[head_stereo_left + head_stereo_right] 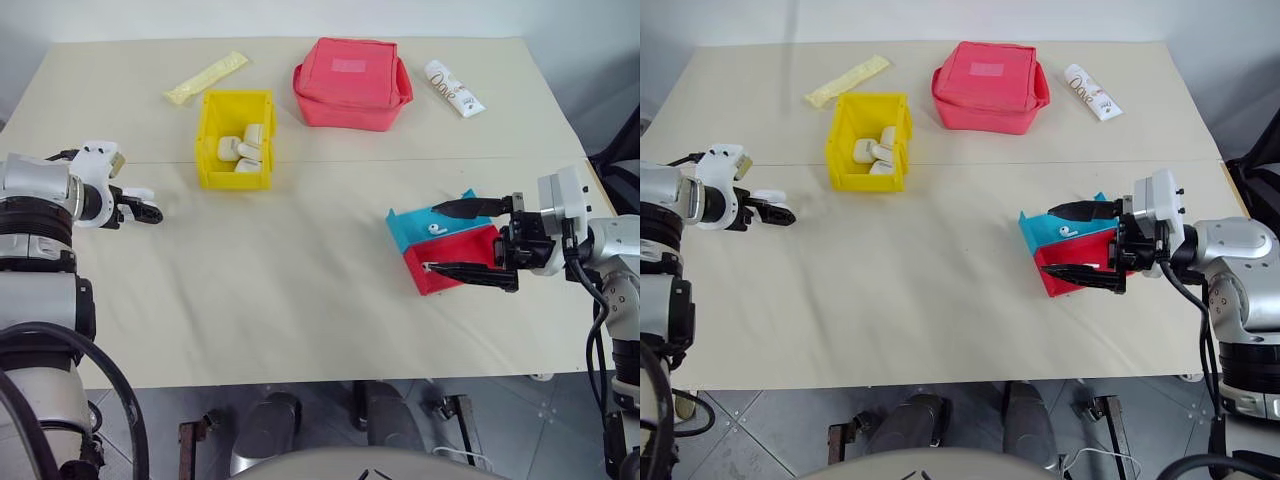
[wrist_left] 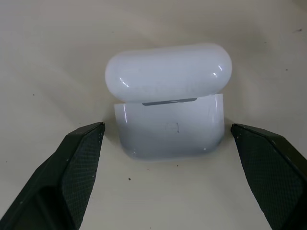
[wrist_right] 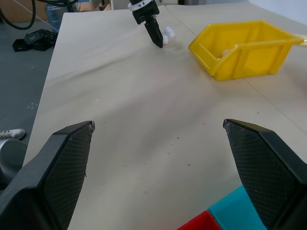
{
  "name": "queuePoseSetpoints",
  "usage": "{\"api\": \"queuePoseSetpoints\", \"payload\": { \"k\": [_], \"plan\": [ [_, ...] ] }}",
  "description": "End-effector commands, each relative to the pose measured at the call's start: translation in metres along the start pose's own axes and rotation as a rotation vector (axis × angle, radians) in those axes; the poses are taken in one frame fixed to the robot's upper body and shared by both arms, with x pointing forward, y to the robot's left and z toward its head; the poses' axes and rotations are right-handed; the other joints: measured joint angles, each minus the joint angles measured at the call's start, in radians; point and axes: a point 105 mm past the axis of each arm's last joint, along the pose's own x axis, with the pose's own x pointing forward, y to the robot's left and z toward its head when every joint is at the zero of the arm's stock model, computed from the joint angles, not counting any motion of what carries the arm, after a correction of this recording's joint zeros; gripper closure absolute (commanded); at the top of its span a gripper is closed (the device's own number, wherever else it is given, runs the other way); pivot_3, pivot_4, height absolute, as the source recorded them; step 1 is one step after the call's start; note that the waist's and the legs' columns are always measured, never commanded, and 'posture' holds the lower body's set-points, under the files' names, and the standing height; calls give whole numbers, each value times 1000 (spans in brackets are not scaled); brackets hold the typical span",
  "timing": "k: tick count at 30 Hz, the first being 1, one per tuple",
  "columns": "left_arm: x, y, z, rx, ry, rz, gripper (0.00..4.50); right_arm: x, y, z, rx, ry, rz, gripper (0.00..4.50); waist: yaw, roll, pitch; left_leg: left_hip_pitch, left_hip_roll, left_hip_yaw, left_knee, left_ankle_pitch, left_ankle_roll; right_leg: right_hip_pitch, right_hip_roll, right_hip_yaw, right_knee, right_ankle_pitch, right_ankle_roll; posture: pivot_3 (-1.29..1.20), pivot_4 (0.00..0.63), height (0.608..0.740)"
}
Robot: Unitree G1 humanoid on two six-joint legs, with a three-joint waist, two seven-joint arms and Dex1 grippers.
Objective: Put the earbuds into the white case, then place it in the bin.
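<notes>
Left tool (image 2: pixel 165 139): fingers wide apart, straddling the white case (image 2: pixel 169 100) without touching it; case lies on the surface (image 1: pixel 300 290) with its lid ajar, well left of the yellow bin (image 1: pixel 236 138). Right tool (image 1: pixel 470 242): fingers wide apart, holding nothing, hanging over the blue tray (image 1: pixel 420 228) and red tray (image 1: pixel 450 262), far right of the bin. One earbud (image 1: pixel 434 228) lies in the blue tray. The bin holds several white items.
</notes>
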Motion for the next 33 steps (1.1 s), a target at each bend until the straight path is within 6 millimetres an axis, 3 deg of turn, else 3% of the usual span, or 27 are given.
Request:
{"api": "queuePoseSetpoints", "payload": {
  "k": [1,9,12,15,20,25,33],
  "plan": [
    [1,5,-2,1,25,42,18,-3,1,10,-43,-7,-5,0,0,0,0,0,0,0,1,0,0,0,0,0,0,0,0,0,150,740],
    [6,1,-10,7,88,41,18,-2,0,10,-40,-2,-10,0,0,1,0,1,-1,0,1,0,0,0,0,1,2,0,0,0,150,740],
    [8,-2,-10,-6,91,38,615,-3,0,10,-39,0,-10,0,1,1,-1,1,-1,0,2,0,0,0,-1,1,3,0,0,0,150,740],
    [9,-3,-11,-27,90,33,1620,-3,-2,10,-39,2,-11,0,0,1,-1,1,-1,0,3,0,0,0,-1,1,4,0,0,0,150,740],
    [5,4,-8,-16,40,19,1757,-4,-3,12,-42,8,-16,0,-1,2,-1,1,-1,1,3,0,0,0,0,1,5,0,0,0,150,740],
    [-22,-14,31,291,-396,-215,1757,-9,-4,15,-45,22,-30,0,-4,1,-1,-1,1,2,4,0,-1,-2,0,2,5,0,0,0,150,740],
    [-89,-80,18,519,-982,-686,1757,-12,-4,18,-41,35,-60,0,3,1,-1,-8,7,-1,12,-2,-2,-2,0,0,0,2,-5,0,150,740]
  ]
}}
